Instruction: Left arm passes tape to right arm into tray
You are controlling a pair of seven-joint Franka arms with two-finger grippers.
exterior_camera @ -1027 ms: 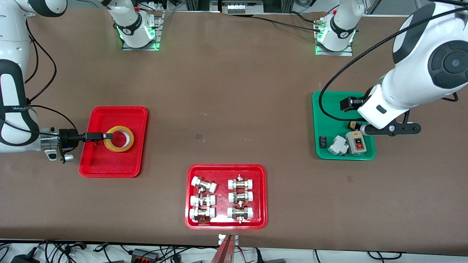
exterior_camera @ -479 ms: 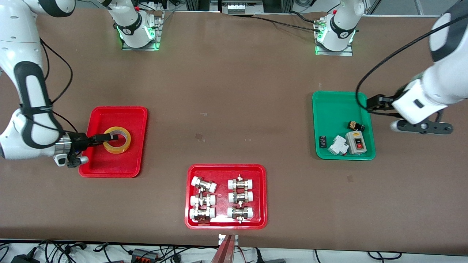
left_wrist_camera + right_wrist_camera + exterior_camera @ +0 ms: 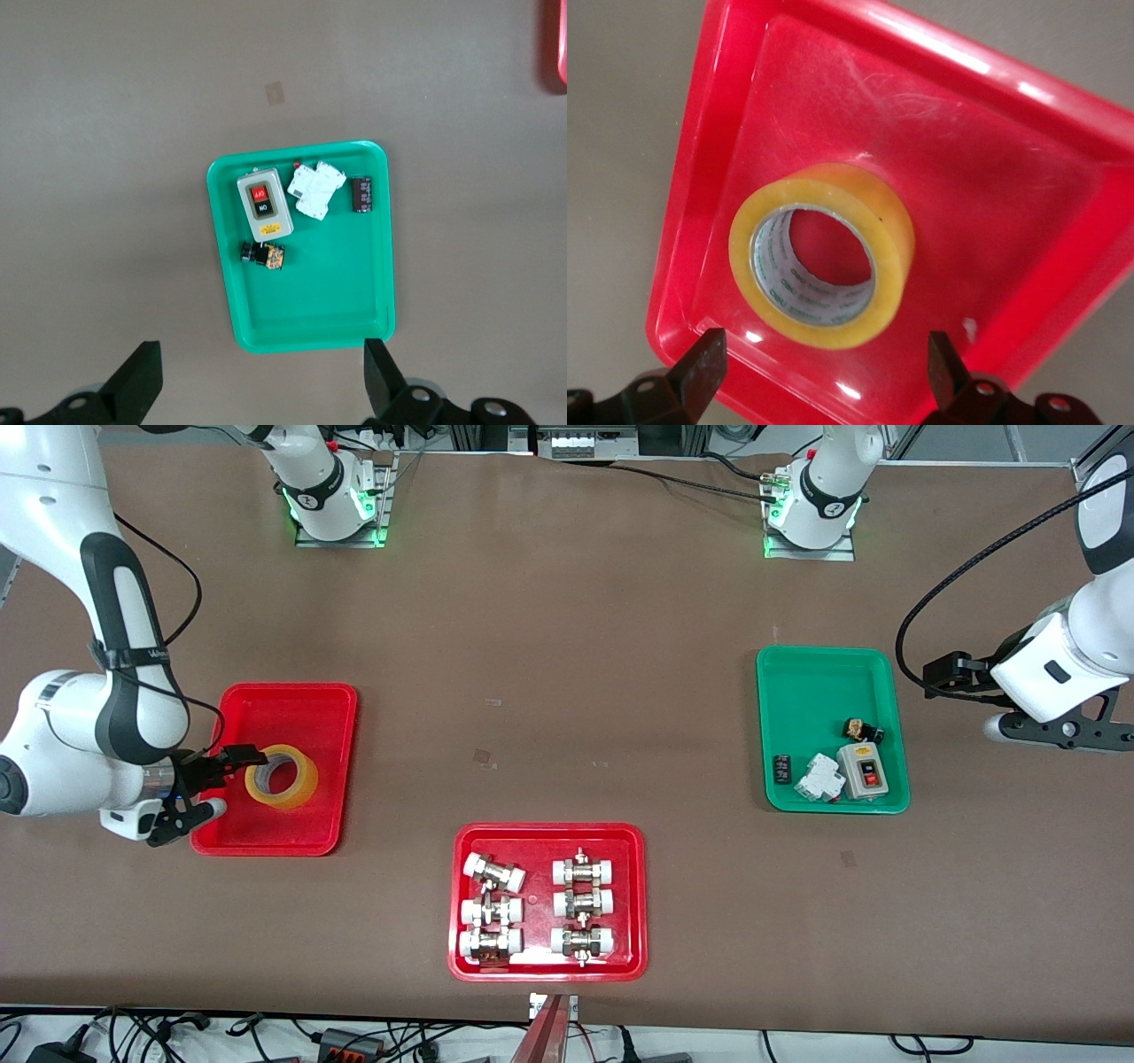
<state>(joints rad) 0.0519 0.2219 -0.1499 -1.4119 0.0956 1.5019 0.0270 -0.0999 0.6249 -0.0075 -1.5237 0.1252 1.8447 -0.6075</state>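
Yellow tape (image 3: 282,777) lies in the red tray (image 3: 301,704) (flat); right gripper (image 3: 237,758) spread above it, left gripper (image 3: 941,675) spread, waiting beside the green tray (image 3: 811,682).

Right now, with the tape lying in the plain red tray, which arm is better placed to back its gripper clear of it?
Right. The right gripper is open at the tape, which lies flat in the red tray. The left gripper, also open, hangs off beside the green tray.
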